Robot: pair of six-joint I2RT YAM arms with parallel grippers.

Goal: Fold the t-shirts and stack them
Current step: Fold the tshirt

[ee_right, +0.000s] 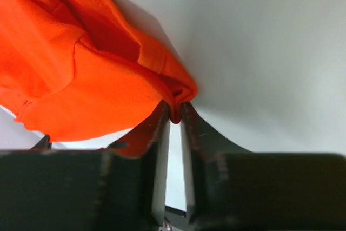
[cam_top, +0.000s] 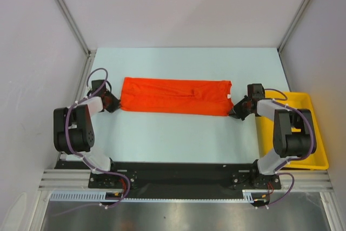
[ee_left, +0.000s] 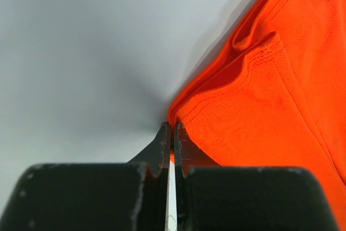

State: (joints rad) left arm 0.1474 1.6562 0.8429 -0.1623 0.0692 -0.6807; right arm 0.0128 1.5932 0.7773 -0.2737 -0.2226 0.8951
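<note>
The orange-red t-shirt [cam_top: 174, 96] lies on the table as a long, narrow folded band running left to right. My left gripper [cam_top: 114, 103] is at its left end, shut on the cloth's near corner; in the left wrist view the t-shirt [ee_left: 270, 106] edge is pinched between the left gripper's [ee_left: 172, 129] closed tips. My right gripper [cam_top: 233, 111] is at the right end, shut on a bunched fold; in the right wrist view the t-shirt [ee_right: 70, 74] hangs from the right gripper's [ee_right: 175, 113] tips, a white label showing at top left.
A yellow plastic tray [cam_top: 311, 128] stands at the table's right edge, partly under the right arm. Grey walls enclose the pale table [cam_top: 178, 139] on three sides. The arm bases sit on a black rail at the near edge.
</note>
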